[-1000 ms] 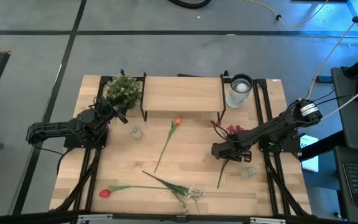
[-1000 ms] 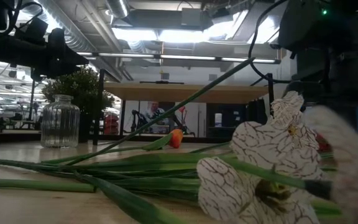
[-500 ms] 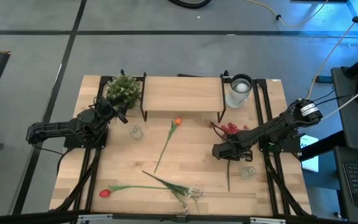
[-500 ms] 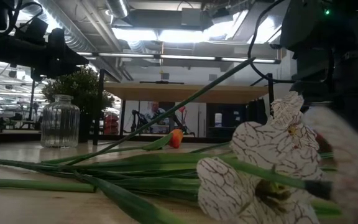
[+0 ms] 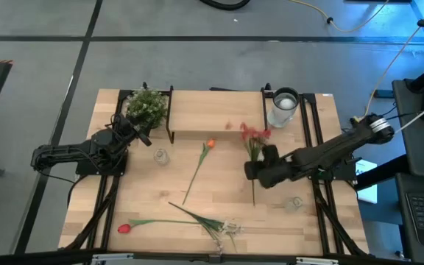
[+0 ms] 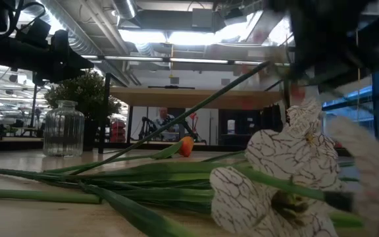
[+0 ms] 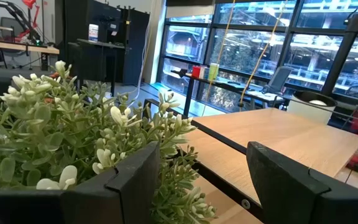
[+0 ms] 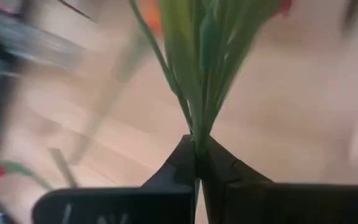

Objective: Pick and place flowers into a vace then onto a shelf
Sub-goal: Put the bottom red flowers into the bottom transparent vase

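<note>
Blur hides most of the right wrist view, but the right hand (image 8: 196,163) is clearly pinched tight on the spray's (image 5: 254,138) green stems. From above, that arm reaches across the bench (image 5: 153,199), the spray's red blossoms over the shelf's (image 5: 205,114) front edge. Low view only shows smeared dark arm up top. Left hand (image 7: 197,180) sits spread apart beside the plant (image 5: 145,106). Orange tulip (image 5: 199,165), red tulip (image 5: 147,223) and white sprig (image 5: 216,224) lie on the bench.
</note>
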Available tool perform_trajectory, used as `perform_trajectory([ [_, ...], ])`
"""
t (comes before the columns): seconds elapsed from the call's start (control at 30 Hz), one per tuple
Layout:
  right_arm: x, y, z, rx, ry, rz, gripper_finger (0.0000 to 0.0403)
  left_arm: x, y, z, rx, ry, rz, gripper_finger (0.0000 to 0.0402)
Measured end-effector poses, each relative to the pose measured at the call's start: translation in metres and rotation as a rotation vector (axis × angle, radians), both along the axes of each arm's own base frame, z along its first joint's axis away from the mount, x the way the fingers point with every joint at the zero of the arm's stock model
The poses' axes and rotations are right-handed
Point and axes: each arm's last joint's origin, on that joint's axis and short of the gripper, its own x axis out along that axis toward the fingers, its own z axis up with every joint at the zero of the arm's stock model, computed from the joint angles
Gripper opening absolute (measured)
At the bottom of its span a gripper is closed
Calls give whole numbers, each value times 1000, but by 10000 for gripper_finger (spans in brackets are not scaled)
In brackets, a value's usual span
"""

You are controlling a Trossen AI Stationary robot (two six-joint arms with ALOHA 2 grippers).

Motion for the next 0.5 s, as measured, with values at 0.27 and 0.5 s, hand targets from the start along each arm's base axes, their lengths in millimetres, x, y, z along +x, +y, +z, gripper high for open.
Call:
perform_trajectory([
  [0.27, -63, -5, 88, -306, -287, 275, 2, 0, 0, 0, 0, 0, -1, 235],
  [0.5, -100, -7, 116, -472, -389, 618, 3, 0, 0, 0, 0, 0, -2, 235],
])
